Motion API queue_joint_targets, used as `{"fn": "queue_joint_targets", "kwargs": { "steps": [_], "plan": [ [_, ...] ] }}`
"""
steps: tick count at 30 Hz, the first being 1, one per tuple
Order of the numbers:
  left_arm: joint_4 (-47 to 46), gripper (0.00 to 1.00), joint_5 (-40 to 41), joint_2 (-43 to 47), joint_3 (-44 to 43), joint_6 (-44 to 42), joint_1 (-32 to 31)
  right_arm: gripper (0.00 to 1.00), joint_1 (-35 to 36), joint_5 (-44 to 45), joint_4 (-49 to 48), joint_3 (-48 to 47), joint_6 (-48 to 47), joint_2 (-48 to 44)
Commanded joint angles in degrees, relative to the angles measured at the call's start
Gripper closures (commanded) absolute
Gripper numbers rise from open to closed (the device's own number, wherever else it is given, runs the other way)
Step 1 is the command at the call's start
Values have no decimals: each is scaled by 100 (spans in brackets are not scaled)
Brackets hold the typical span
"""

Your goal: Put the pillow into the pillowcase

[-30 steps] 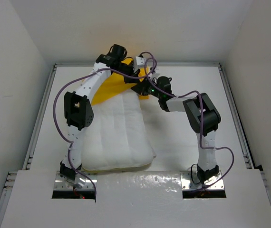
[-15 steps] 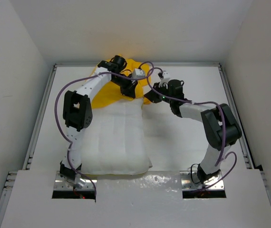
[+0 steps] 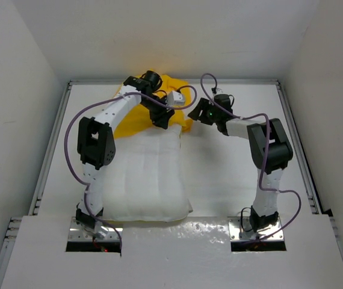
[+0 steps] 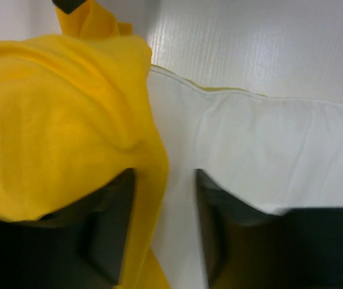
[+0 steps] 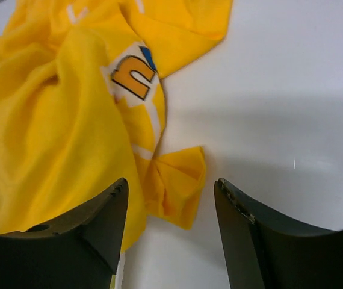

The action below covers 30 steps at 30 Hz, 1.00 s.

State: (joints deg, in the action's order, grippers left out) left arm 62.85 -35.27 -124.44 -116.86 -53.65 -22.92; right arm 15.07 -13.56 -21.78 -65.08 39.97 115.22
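**A:** The right gripper (image 5: 171, 183) has just drawn back off the corner of the pillow (image 3: 147, 174). Its fingers are spread and hold nothing, and a folded corner of the pillowcase (image 5: 69, 120) lies loose on the bench (image 5: 292, 90) between them.

**B:** And the left gripper (image 4: 164, 174)?

**A:** Unclenched too. Yellow cloth lies beneath one finger and the pillow's far edge sits under the other, with nothing pinched (the hem just hangs in the gap).

**B:** What's different from a second ago?

**A:** Then both grippers were huddled at the pillow's far end, with only a wedge of yellow showing. Now the case is heaped beyond the left gripper, with more of it in sight, and the right arm's elbow has swung outward.

**B:** Meaning?

**A:** I'd judge the mouth isn't over the pillow yet. The pillow lies bare on the bench, on the near side of both grippers, so a fresh hold on the opening seems called for.
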Motion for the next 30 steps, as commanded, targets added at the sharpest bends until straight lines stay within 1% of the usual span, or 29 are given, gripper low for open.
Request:
{"fn": "queue_joint_targets", "kwargs": {
  "steps": [1,4,5,7,8,9,11,12,13,14,15,16,17,18,19,20,21,22,24,25,26,27,29,30],
  "plan": [
    [158,48,204,508,23,29,-143,41,118,214,375,-469,441,307],
    [-79,35,423,718,31,214,-248,39,259,222,525,-506,407,361],
    [-141,30,494,789,49,240,-292,38,364,249,569,-488,389,370],
    [-299,27,756,1088,312,241,-494,38,435,353,614,-323,433,335],
    [-465,25,845,1193,487,232,-712,38,470,380,561,-243,546,317],
    [-519,25,942,1316,819,223,-836,38,488,381,439,-155,608,308],
    [-580,23,1197,1344,1190,249,-1056,38,506,354,420,-58,740,334],
    [-877,21,1380,1378,1644,450,-1205,39,514,372,446,-58,784,352],
    [-1071,21,1478,1405,1857,452,-1250,40,514,372,447,-58,785,378],
    [-1238,20,1574,1423,2051,661,-1311,42,506,381,429,-58,846,405],
    [-1397,20,1671,1423,2323,732,-1338,50,514,381,377,-58,881,457],
    [-1738,19,1811,1423,2569,872,-1373,56,506,381,350,-66,968,501],
    [-1889,19,1874,1414,2572,900,-1391,61,506,389,350,-92,1004,545],
    [-2073,18,1961,1388,2833,935,-1408,67,514,416,367,-119,1022,606],
    [-2414,18,2188,1370,2948,1013,-1426,80,506,442,385,-189,1013,694],
    [-2600,19,2278,1353,3211,1049,-1426,86,506,460,402,-224,996,730],
    [-2924,23,2487,1326,3335,1128,-1426,98,488,468,446,-277,952,739],
    [-3058,32,2585,1309,3432,1155,-1426,100,488,477,464,-260,926,704],
    [-3286,59,2735,1291,3591,1242,-1417,100,479,495,412,-94,820,564],
    [-3331,81,2753,1291,3600,1338,-1400,100,488,495,368,20,681,346],
    [-3349,94,2762,1300,3591,1374,-1391,100,488,477,263,239,610,213],
    [-3454,100,2849,1300,3582,1505,-1365,100,479,434,210,363,418,81],
    [-3542,100,2894,1309,3460,1638,-1251,100,479,276,122,583,214,-366],
    [-3621,100,2963,1282,3364,1725,-1181,100,479,49,113,810,126,-516]
  ]
}}
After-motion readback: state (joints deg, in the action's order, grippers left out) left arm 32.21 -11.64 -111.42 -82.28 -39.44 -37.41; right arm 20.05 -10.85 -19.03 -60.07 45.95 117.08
